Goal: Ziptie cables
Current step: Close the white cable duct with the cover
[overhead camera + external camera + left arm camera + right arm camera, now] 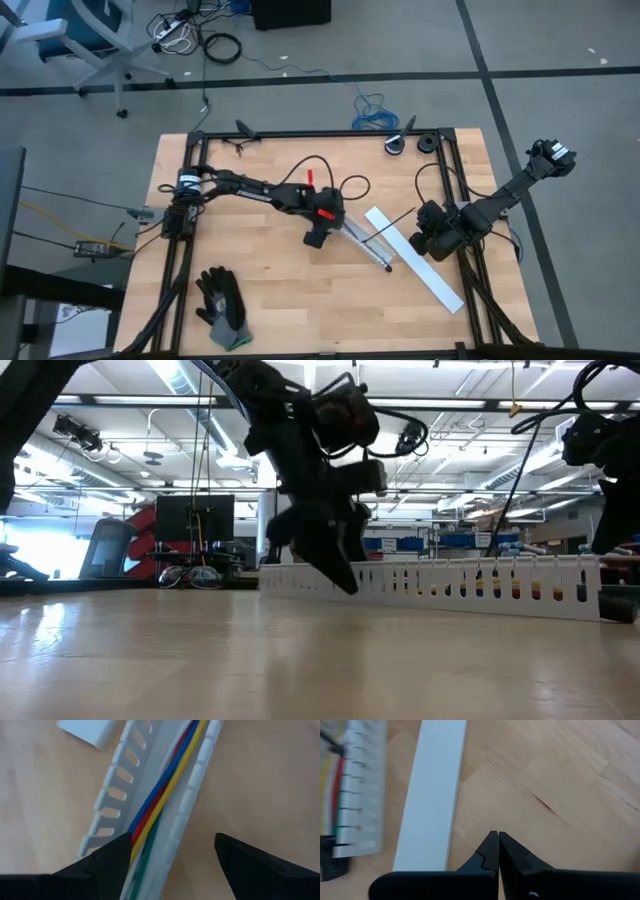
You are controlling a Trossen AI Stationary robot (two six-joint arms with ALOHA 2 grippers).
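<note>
- My left gripper (170, 857) hangs spread over the slotted tray (112, 800), above the cables (165, 785) lying in it.
- My right gripper (498, 851) waits closed beside the flat strip (432, 795), holding nothing.
- Step: probably gathering cables; ziptie (385, 225) sticks up out of the tray.
- Next: pinch the bundle cleanly.

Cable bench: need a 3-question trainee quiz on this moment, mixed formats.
1. True or false: the right gripper is open.
2. The cables lie: A) on the glove B) inside the slotted white channel C) in the right gripper.
3. Fill in: the left gripper hovers open over the ____ of the channel.

Key: 1 false, its fingers are shut on nothing beside the flat white cover strip. 2 B. 3 end.
</note>
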